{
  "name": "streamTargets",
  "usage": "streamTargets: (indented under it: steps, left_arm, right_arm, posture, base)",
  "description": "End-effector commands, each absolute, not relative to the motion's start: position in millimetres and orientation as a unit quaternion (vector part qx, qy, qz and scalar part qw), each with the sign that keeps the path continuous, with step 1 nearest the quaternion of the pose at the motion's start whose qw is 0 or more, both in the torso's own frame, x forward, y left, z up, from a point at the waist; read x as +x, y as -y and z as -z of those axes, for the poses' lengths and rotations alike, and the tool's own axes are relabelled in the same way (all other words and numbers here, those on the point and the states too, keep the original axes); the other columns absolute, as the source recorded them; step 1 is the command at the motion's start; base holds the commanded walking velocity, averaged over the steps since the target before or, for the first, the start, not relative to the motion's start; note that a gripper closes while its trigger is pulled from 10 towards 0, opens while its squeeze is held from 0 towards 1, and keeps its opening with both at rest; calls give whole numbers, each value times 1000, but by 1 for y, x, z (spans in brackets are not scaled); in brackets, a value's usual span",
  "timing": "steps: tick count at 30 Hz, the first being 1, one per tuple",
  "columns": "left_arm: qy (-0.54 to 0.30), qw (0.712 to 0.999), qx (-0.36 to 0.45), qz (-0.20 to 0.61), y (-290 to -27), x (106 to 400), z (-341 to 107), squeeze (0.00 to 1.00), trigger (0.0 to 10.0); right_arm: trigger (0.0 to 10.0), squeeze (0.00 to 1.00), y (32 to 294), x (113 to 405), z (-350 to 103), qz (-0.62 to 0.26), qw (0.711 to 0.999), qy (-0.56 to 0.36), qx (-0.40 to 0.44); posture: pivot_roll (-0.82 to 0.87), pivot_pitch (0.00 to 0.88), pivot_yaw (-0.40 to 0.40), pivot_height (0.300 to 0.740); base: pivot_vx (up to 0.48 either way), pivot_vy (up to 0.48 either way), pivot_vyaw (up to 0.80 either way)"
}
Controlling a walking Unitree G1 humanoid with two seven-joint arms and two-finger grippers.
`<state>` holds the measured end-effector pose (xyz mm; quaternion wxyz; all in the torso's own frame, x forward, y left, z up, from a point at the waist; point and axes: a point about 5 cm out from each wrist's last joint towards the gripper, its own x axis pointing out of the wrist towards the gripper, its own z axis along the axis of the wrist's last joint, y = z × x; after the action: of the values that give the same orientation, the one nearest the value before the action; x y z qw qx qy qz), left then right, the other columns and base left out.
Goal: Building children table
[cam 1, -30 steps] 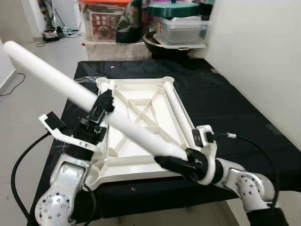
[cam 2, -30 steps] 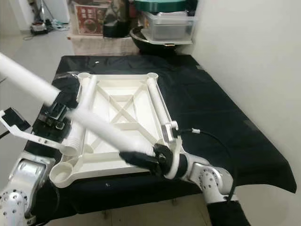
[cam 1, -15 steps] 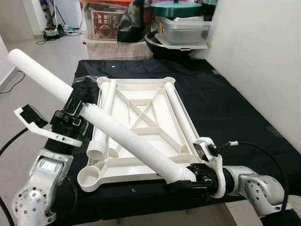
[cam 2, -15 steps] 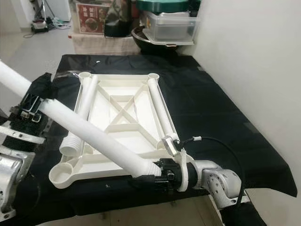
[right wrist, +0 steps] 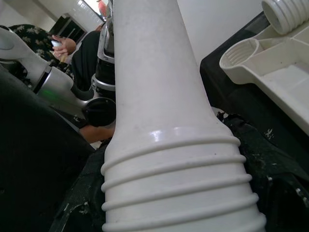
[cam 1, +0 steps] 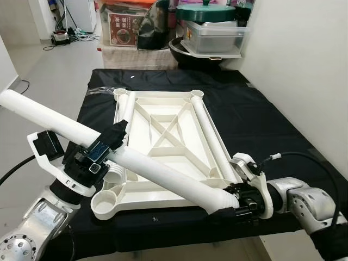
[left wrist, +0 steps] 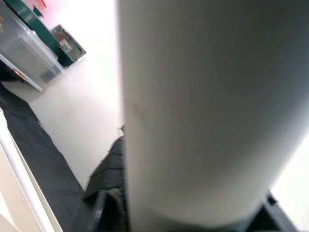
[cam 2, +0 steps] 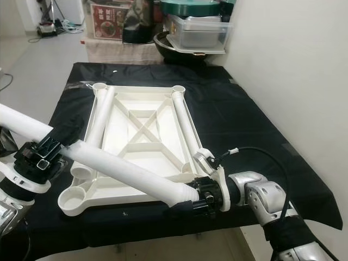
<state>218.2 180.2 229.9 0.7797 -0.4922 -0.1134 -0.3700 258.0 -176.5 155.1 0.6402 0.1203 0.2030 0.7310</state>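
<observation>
A white plastic table top (cam 1: 157, 93) lies upside down on a black-covered table (cam 1: 261, 125). Both grippers hold one long white table leg (cam 1: 157, 174) slanting low across its front. My left gripper (cam 1: 103, 148) is shut around the leg's middle, over the front left part. My right gripper (cam 1: 235, 205) is shut on the leg's threaded end (right wrist: 178, 179), at the table's front edge just past the front right corner. Two more legs lie inside the frame, one along the left side (cam 1: 124, 117) and one along the right (cam 1: 209, 133). The front left corner socket (cam 1: 104, 204) is empty.
Storage boxes, a lidded clear tub (cam 1: 212, 32) and a dark bowl stand behind the table. A white wall (cam 1: 304, 65) runs close along the right. Open floor lies to the left. A person's hand (right wrist: 62, 44) is visible behind my left arm.
The leg still slants down from left to right. Its threaded end and my right gripper moved down and right, to the table's front edge.
</observation>
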Motion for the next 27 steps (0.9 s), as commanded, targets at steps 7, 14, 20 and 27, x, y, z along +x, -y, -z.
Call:
streamTargets:
  steps: [7,14,20,27]
  left_arm:
    - [152,780,-492,356,-189,217,-238,0,0]
    - [181,787,-487,334,-199,216,-244,0,0]
    - [230,802,-476,278,-226,215,-252,0,0]
    - [255,823,-448,237,-251,204,-254,0,0]
  right_arm:
    - [0,0,178,259,-152,-733,638,-211,104]
    - [10000,1000,171,280,-141,-664,717,-202,62]
    - [10000,1000,176,293,-145,-627,754,-184,70]
    - [10000,1000,217,311,-158,-561,810,-172,22]
  posture:
    - [59,0,-110,740]
    - [63,0,-109,740]
    - [58,0,-105,740]
    - [70,0,-102,740]
  base:
    - [0,0,0]
    - [0,0,0]
    - [0,0,0]
    - [0,0,0]
